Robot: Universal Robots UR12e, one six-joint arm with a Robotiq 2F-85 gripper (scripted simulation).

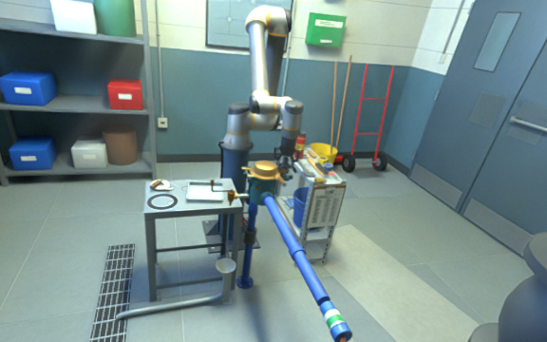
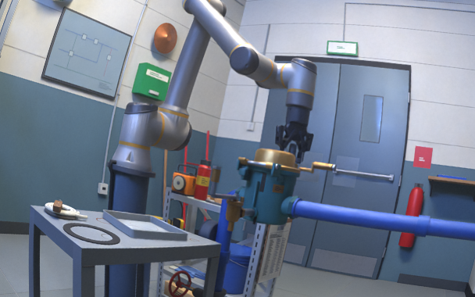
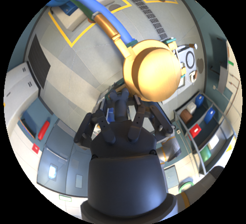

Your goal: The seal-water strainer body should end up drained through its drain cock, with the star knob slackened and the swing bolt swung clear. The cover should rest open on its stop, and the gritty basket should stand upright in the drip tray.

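Note:
The star knob (image 3: pixel 119 97) is mostly hidden between the fingers of my gripper (image 3: pixel 121 99), which is closed on it at the far rim of the strainer. The teal strainer body (image 2: pixel 269 193) stands on a blue post beside the table, and its domed brass cover (image 2: pixel 275 156) sits closed on top, with a brass handle (image 2: pixel 322 166) sticking out sideways. The basket is out of sight inside. A brass drain cock (image 2: pixel 233 210) hangs at the body's table side. The grey drip tray (image 2: pixel 143 224) lies empty on the table.
A blue bucket (image 1: pixel 301 205) sits in the tool cart (image 1: pixel 318 199) just behind the strainer. A long blue pipe (image 1: pixel 297 251) runs out from the body. On the table lie a black gasket ring (image 2: pixel 91 233) and a small white dish (image 2: pixel 63 210). A floor grate (image 1: pixel 113 289) lies left.

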